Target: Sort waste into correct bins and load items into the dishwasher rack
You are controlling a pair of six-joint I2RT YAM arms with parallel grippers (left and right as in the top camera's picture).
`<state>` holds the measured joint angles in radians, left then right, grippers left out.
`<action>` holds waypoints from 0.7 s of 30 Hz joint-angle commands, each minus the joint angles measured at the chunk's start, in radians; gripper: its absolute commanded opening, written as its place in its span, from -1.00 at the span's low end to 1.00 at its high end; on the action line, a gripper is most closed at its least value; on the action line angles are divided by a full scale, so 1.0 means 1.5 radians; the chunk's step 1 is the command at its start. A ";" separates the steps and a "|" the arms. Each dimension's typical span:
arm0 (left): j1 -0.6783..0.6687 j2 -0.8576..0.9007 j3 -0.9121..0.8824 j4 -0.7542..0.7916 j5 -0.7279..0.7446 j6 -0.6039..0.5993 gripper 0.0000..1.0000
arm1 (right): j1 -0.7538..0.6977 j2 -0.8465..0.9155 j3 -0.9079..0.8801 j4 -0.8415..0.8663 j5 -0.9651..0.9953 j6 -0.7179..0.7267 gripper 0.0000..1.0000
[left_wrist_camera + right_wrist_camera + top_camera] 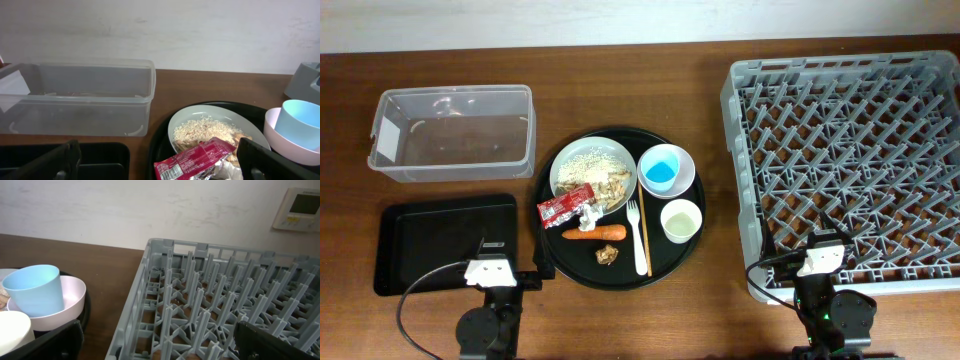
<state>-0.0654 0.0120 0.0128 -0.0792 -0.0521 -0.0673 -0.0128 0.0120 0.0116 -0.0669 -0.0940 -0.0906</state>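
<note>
— Claws first: where are they, and what do they hold?

— Both hover well above the near edge of the worktop (710, 300). The left claw (157, 155) has its fingers spread wide with nothing between them and faces the round black tray (575, 262). The right claw (160, 337) is spread just as wide, also empty, and looks over the near corner of the dishwasher rack (735, 150).

— So nothing is in hand. How far along is the job?

— By my reading it has not begun. Just beyond the left claw, the shallow black tray (440, 245) lies bare. Everything to be sorted sits on the round tray. Nearest is the brown lump (608, 255), then the carrot (595, 234). Beside them the white fork (638, 238) and the wooden stick (646, 235) lie side by side.

— And further in?

— The white cup (681, 220) stands upright on the right. The red snack wrapper (563, 207) and the crumpled napkin (590, 217) lie against the near rim of the plate (565, 165), which is heaped with rice (588, 162). To its right, the light-blue cup (661, 170) stands inside the bowl (684, 180).

— The far side?

— The clear tub (450, 92) at the far left shows no waste in it, and I see no dishes among the rack's pegs. All the waste and all six items are left to move.
</note>
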 commanded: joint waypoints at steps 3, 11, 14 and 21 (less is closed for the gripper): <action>-0.003 0.000 -0.002 0.014 0.200 -0.081 0.98 | 0.004 0.001 -0.004 -0.003 0.003 -0.004 0.97; -0.003 0.096 0.279 -0.163 0.390 -0.064 0.98 | 0.004 0.001 -0.004 -0.003 0.003 -0.004 0.97; -0.003 0.313 0.492 -0.317 0.392 -0.034 0.98 | 0.004 0.001 -0.004 -0.003 0.003 -0.004 0.97; -0.003 0.548 0.731 -0.514 0.485 0.041 0.98 | 0.004 0.001 -0.004 -0.003 0.003 -0.004 0.97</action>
<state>-0.0692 0.8360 1.0866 -0.8536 0.5713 -0.0330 -0.0124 0.0177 0.0116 -0.0673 -0.0940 -0.0902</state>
